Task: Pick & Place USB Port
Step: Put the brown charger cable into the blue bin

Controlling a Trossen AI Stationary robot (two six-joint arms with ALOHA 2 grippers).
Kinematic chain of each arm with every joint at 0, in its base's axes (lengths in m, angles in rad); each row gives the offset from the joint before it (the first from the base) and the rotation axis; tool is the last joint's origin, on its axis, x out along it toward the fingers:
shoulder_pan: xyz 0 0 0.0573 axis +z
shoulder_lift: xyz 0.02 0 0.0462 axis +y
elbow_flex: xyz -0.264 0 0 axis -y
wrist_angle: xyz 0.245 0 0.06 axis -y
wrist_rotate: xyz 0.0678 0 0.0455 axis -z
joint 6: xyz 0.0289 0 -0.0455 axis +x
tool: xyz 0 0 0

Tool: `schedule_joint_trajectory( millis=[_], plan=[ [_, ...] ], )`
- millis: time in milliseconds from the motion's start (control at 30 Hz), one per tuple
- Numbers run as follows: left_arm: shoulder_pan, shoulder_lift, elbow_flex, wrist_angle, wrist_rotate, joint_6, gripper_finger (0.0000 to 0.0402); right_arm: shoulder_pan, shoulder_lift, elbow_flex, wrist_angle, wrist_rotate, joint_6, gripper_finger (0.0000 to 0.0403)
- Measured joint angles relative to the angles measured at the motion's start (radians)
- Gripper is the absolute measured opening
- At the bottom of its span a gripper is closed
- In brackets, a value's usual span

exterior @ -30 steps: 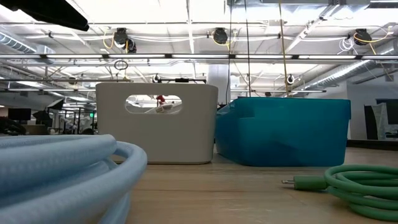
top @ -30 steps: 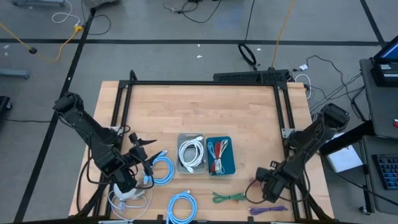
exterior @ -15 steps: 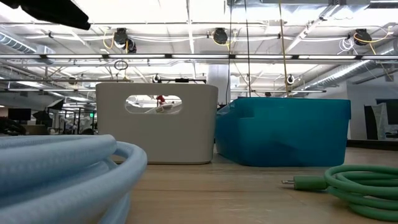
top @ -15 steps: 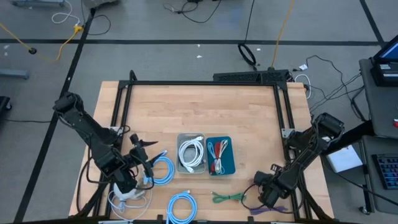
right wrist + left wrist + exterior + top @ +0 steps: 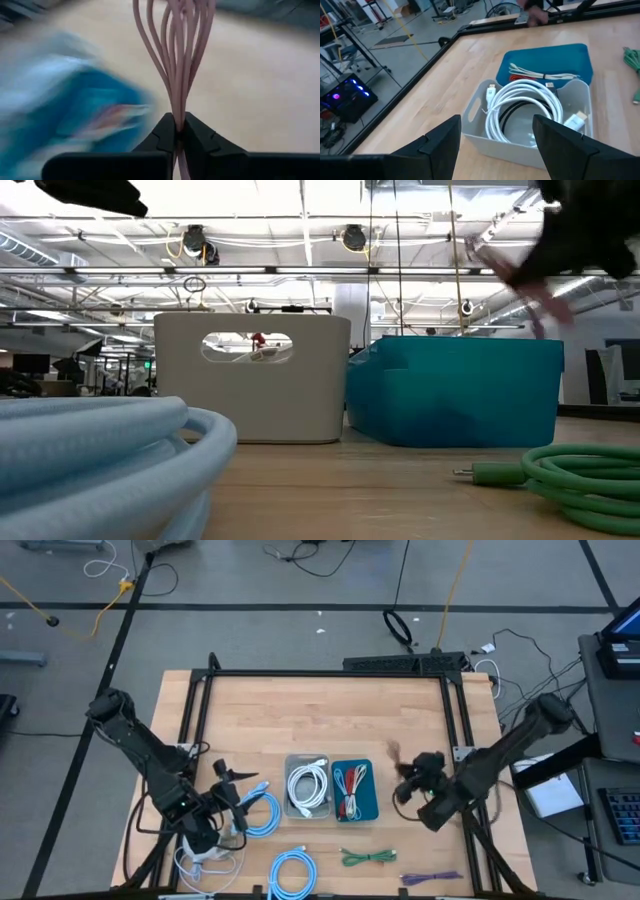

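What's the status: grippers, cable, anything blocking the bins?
Right gripper shut on pink cable, airborne beside teal bin. Left gripper open, near blue cable. Bins unobstructed.

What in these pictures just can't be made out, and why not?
- Pink coiled cable: pinched in the right gripper; its plug ends are cut off by the right wrist view's edge, and motion blur smears it in the high view.
- Grey plastic bin: the low view's wall hides nearly all its contents.
- Teal plastic bin: contents hidden likewise in the low view.
- Purple cable: too small in the high view to tell its connector.
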Motion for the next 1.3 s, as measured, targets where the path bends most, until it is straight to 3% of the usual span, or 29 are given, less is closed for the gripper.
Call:
schedule_joint_trajectory(
  millis=[133,233,367,467,667,867,1300],
  plan=[
    [-0.008,0.005,0.000,-0.002,0.004,0.001,0.0248,-0.091,-0.056,-0.007,0.333,-0.023,-0.362,0.0009],
    [-0.010,0.005,0.000,0.000,0.003,0.001,0.0248,-0.167,-0.067,-0.002,0.665,-0.178,-0.593,0.0009],
    [-0.014,0.005,0.000,0.010,0.000,0.004,0.0248,-0.252,-0.026,0.000,0.951,-0.397,-0.693,0.0009],
    [-0.014,0.006,0.000,0.016,0.000,0.005,0.0248,-0.314,0.012,0.035,0.921,-0.492,-0.663,0.0009],
    [-0.025,0.006,0.000,0.015,0.000,0.004,0.0248,-0.378,0.146,0.108,0.726,-0.558,-0.567,0.0009],
    [-0.060,0.006,0.000,0.016,-0.001,0.000,0.0248,-0.337,0.229,0.120,0.699,-0.553,-0.466,0.0009],
    [-0.099,0.006,0.000,0.029,-0.027,-0.009,0.0248,-0.235,0.246,0.120,0.617,-0.473,-0.301,0.0009]
  ],
)
